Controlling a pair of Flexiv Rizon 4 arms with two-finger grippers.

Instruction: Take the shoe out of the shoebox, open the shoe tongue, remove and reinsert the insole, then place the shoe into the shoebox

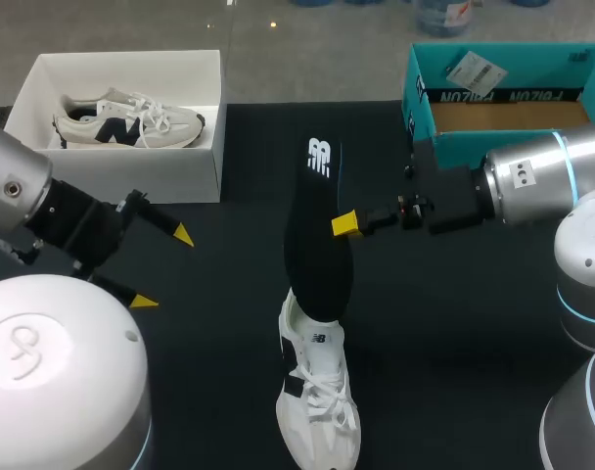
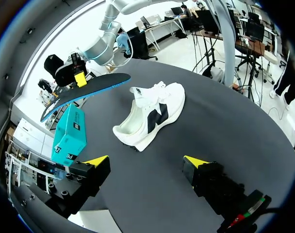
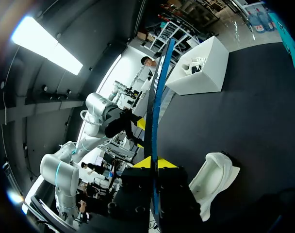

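A white shoe [image 1: 317, 401] with dark side marks lies on the black table, near its front edge, toe toward me. My right gripper [image 1: 346, 223] is shut on the side edge of the black insole [image 1: 317, 225] and holds it in the air above the table. In the left wrist view the insole [image 2: 87, 92] hangs clear of the shoe [image 2: 150, 114]. In the right wrist view the insole [image 3: 157, 111] stands edge-on between the yellow tips of the right gripper [image 3: 152, 162]. My left gripper [image 1: 165, 266] is open and empty, left of the shoe. The white shoebox [image 1: 141, 171] stands at the back left.
A second white shoe [image 1: 126, 119] lies inside the shoebox. A teal cardboard box [image 1: 503, 98] stands at the back right, behind my right arm. Bare black table [image 1: 474, 343] lies to the right of the shoe.
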